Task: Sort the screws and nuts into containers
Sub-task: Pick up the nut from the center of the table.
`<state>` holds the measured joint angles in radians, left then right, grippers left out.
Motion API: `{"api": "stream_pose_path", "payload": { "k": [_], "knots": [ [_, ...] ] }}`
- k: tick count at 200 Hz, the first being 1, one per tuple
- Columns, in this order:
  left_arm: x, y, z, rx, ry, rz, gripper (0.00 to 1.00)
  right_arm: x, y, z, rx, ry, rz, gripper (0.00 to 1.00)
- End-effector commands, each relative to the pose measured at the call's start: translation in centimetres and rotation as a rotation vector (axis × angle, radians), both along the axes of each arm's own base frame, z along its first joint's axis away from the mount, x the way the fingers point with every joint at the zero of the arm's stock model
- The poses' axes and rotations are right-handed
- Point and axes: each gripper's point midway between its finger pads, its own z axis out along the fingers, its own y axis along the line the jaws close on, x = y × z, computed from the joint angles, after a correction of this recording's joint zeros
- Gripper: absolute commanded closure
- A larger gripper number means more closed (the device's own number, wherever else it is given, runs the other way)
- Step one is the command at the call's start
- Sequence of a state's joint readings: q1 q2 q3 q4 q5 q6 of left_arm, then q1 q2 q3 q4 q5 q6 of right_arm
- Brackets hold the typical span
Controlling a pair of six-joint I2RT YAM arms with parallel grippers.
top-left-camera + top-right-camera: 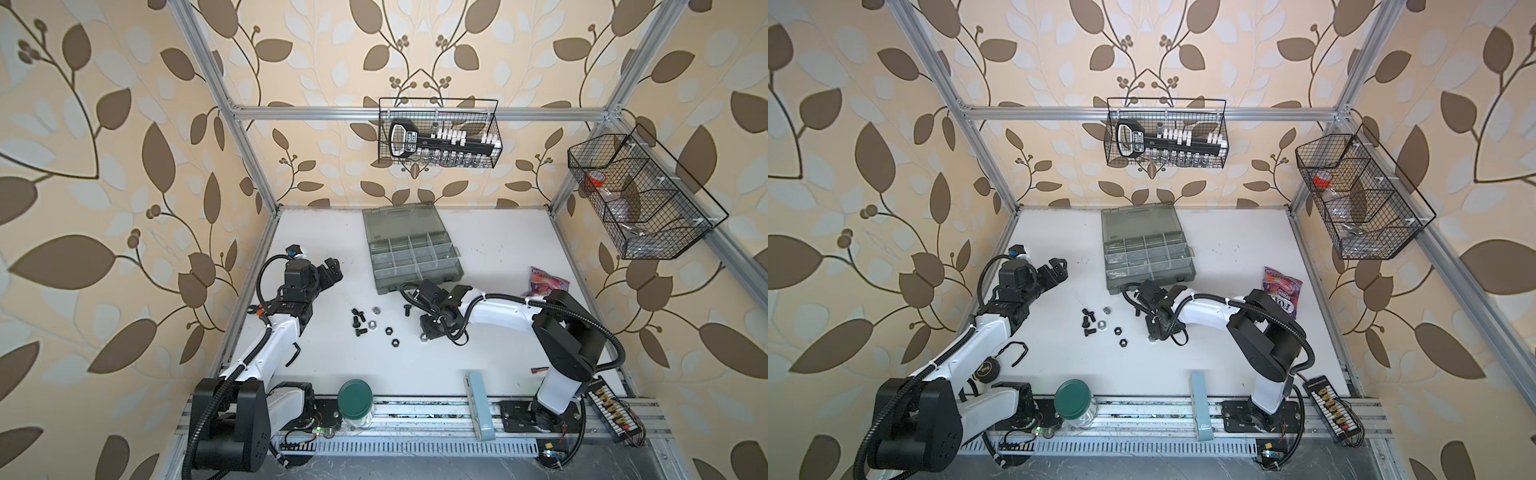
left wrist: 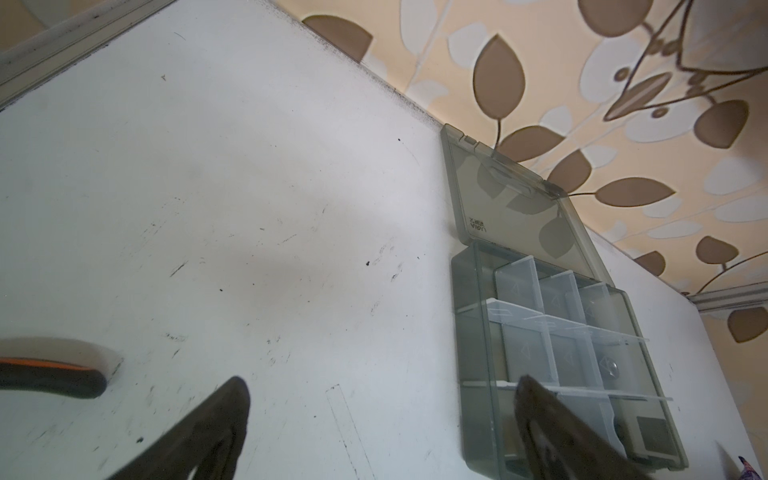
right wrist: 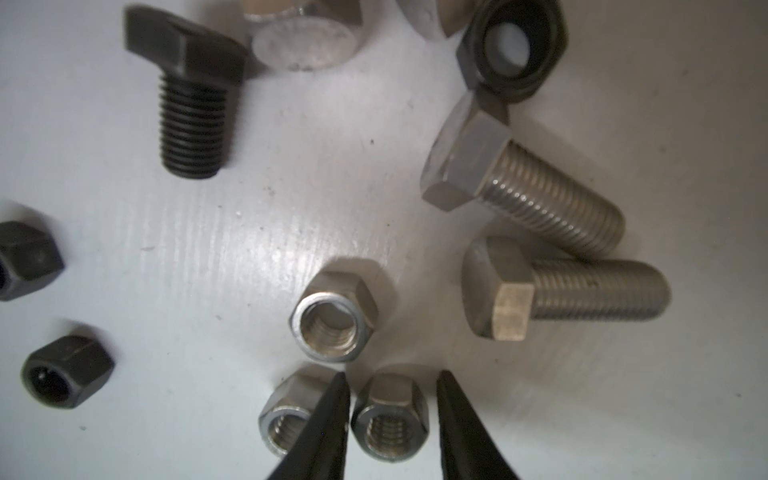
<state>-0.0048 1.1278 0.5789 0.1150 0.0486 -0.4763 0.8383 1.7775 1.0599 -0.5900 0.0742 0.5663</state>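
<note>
Barely begun: most screws and nuts lie on the counter, the containers nearly empty (1 silver piece inside). Right tool straddles a silver nut, not visibly pinching; left tool gapes wide, empty.

Wallpaper covers every wall around the work area: a warm cream ground printed with large brown leaves, pale grey-white leaves and thin dark stems with small berries. A frame of silver metal bars runs along the corners and across the back wall. The white table is scuffed with small dark marks. A black wire basket hangs from the back bar, and another wire basket hangs on the side wall. Light is soft and even, with a faint sheen on the table.
</note>
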Motion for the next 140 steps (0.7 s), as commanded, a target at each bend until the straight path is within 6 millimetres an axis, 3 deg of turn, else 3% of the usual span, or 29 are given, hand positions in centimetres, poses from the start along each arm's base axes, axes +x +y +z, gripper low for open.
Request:
{"api": "stream_pose_path", "payload": {
  "k": [1,71,140],
  "knots": [
    [0.33,0.49,1.46,0.0,-0.043,0.02,0.01,-1.88,-1.97,-1.12,-0.067,0.05,-0.012,0.63],
    [0.32,0.46,1.54,0.001,-0.043,0.018,0.01,-1.98,-1.95,-1.56,-0.08,0.059,0.002,0.63],
    [0.47,0.63,1.67,0.005,-0.046,0.027,0.01,-1.88,-1.72,-1.19,-0.094,0.058,0.023,0.75]
  ]
}}
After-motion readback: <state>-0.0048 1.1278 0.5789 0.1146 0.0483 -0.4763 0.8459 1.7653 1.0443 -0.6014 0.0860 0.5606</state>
